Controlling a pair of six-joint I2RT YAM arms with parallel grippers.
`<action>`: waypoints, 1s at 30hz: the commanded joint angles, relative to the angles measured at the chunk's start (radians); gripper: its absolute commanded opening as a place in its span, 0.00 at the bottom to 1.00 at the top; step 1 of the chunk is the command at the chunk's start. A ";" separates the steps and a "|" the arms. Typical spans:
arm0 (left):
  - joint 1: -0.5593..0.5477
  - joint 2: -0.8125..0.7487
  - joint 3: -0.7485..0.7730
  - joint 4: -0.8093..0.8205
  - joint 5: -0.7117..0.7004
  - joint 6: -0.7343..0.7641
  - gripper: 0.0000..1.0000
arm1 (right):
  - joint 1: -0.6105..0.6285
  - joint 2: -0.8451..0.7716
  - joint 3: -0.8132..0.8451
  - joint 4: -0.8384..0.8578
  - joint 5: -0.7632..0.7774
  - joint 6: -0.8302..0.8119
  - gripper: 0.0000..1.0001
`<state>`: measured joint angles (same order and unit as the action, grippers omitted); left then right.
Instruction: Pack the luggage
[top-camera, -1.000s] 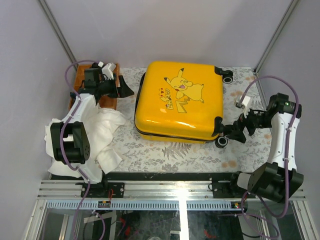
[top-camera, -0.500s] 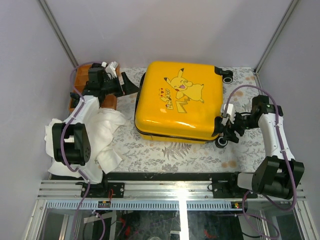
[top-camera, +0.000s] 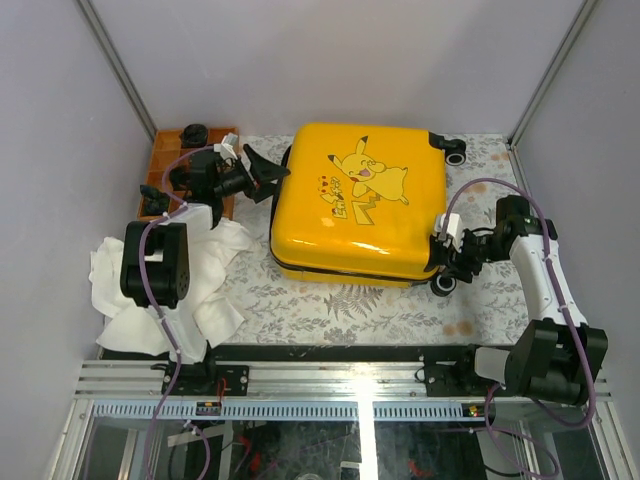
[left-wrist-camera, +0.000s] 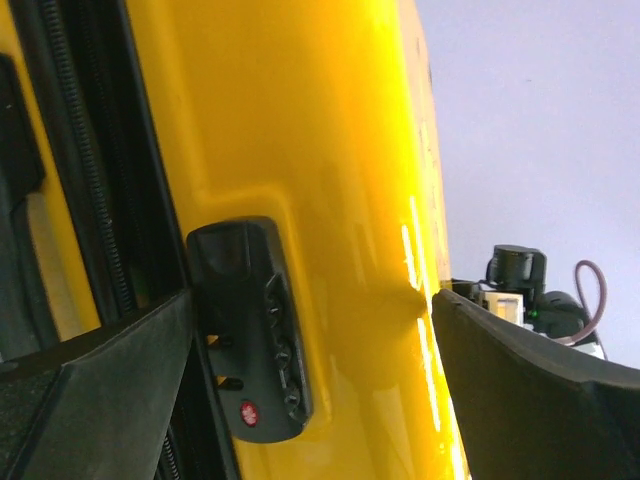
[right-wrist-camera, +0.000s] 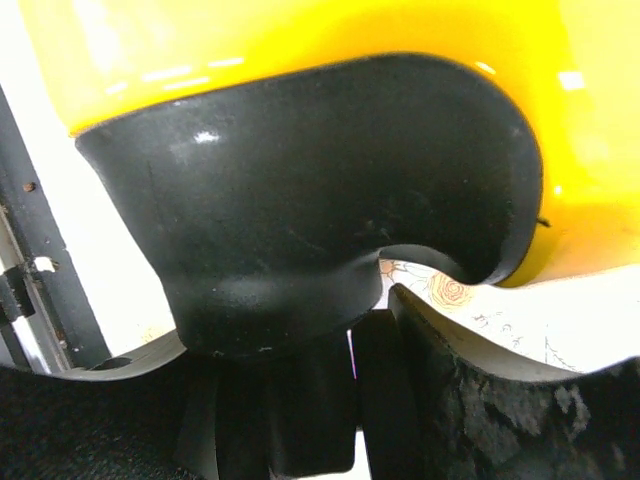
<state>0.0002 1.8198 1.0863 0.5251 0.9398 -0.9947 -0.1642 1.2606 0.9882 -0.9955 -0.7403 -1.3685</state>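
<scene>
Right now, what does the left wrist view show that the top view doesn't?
Only the left wrist view: the black lock on the side of the luggage, and the zipper beside it. Only the top view: the Pikachu print, the white cloth, the orange tray, and the right gripper at a wheel. Both: the yellow luggage and the open left gripper at its side.
</scene>
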 joint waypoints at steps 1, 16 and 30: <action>-0.016 0.015 0.019 0.298 0.090 -0.173 0.95 | 0.020 -0.053 -0.001 0.200 -0.008 0.083 0.15; 0.044 -0.283 -0.120 -0.233 -0.014 0.332 0.84 | 0.085 -0.107 0.119 0.404 -0.037 0.227 0.00; 0.050 -0.261 -0.118 -0.532 -0.108 0.617 1.00 | -0.079 -0.176 0.020 0.214 0.030 0.243 0.92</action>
<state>0.0647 1.5810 1.0523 0.0902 0.8482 -0.4633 -0.1699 1.2091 0.9974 -0.7383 -0.6594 -1.2098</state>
